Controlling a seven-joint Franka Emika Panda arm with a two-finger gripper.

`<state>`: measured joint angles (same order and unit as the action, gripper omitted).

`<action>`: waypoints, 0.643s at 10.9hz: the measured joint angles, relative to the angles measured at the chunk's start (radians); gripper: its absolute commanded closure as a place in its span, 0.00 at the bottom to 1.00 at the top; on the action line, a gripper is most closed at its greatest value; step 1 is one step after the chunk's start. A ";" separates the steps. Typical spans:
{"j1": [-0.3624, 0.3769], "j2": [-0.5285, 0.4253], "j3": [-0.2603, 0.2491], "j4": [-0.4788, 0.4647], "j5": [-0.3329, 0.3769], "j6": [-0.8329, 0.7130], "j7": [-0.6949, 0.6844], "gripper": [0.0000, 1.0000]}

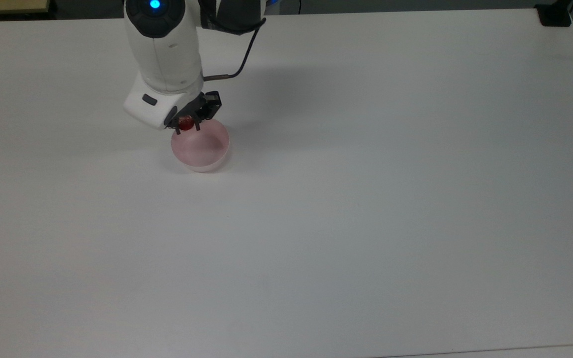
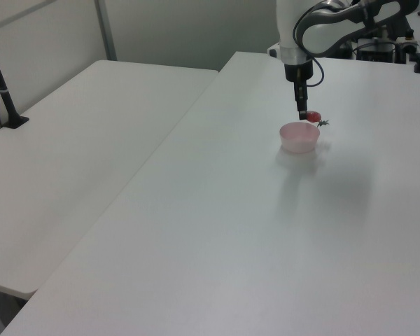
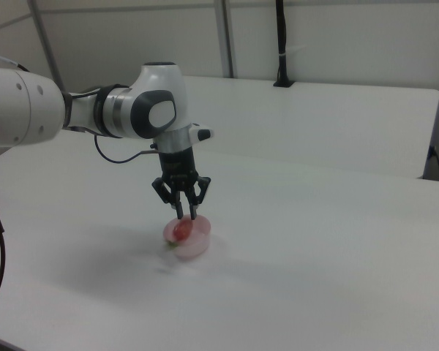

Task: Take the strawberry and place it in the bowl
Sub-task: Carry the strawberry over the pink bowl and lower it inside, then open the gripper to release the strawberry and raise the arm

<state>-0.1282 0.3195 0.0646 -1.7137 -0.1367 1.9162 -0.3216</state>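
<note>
On a plain white table (image 1: pixel 366 199), a small round pale pink bowl (image 1: pixel 200 146) with smooth walls sits with nothing visible on its floor. Above its rim, at the edge on the top view's left, hangs a small glossy red strawberry (image 1: pixel 185 122) with a dark green leafy cap, clear of the table. In the left view the strawberry (image 2: pixel 313 117) lies roughly level, its cap pointing toward the left view's right. The white arm's black two-finger gripper (image 1: pixel 187 125) points straight down, fingers closed narrowly around the fruit, which also shows in the right view (image 3: pixel 181 229)
</note>
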 measured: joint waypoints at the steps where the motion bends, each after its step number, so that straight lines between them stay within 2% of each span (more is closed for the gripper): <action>1: 0.009 0.007 0.002 0.006 0.008 0.004 0.022 0.68; 2: 0.018 0.015 0.002 0.012 0.010 0.022 0.054 0.66; 3: 0.024 0.025 0.002 0.015 0.010 0.045 0.085 0.53; 4: 0.027 0.038 0.002 0.018 0.010 0.070 0.112 0.30; 5: 0.028 0.048 0.002 0.021 0.010 0.081 0.123 0.17; 7: 0.027 0.055 0.002 0.029 0.010 0.083 0.132 0.00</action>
<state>-0.1010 0.3744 0.0669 -1.6850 -0.1265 1.9991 -0.1897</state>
